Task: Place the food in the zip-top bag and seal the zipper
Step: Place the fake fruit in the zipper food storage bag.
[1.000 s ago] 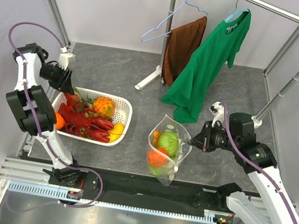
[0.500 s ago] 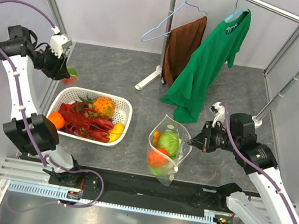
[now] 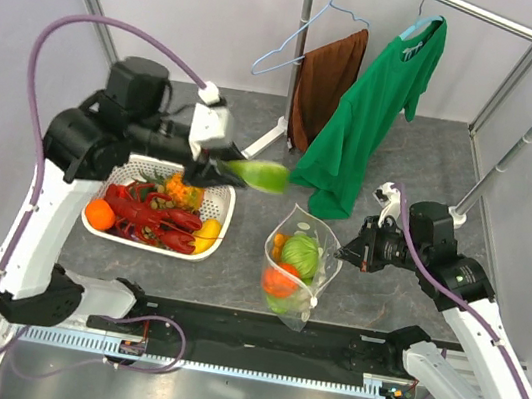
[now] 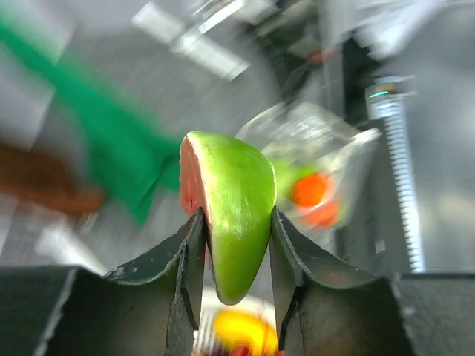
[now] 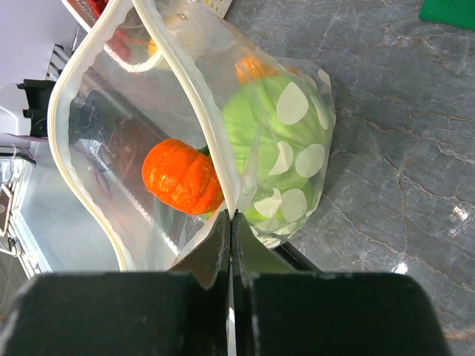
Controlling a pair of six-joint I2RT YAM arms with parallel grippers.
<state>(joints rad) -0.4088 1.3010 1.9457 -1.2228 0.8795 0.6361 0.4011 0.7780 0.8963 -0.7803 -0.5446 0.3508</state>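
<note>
My left gripper (image 3: 235, 168) is shut on a watermelon slice (image 3: 258, 174), green rind with a red face, and holds it in the air between the basket and the zip-top bag (image 3: 298, 263); in the left wrist view the slice (image 4: 234, 215) sits between the fingers with the bag blurred beyond. The bag stands open with a green cabbage (image 5: 271, 144) and an orange fruit (image 5: 182, 176) inside. My right gripper (image 5: 230, 216) is shut on the bag's whitish zipper edge (image 5: 189, 100) and holds the mouth up. A red lobster and other food lie in the white basket (image 3: 221, 193).
A green T-shirt (image 3: 370, 115) and a brown cloth (image 3: 325, 82) hang from a rack at the back, each on a hanger (image 3: 295, 47). The rack's foot (image 3: 265, 139) rests on the grey table behind the basket.
My left arm has swung from the far left over the basket toward the bag, carrying the watermelon slice. The right gripper and the bag have not moved.
</note>
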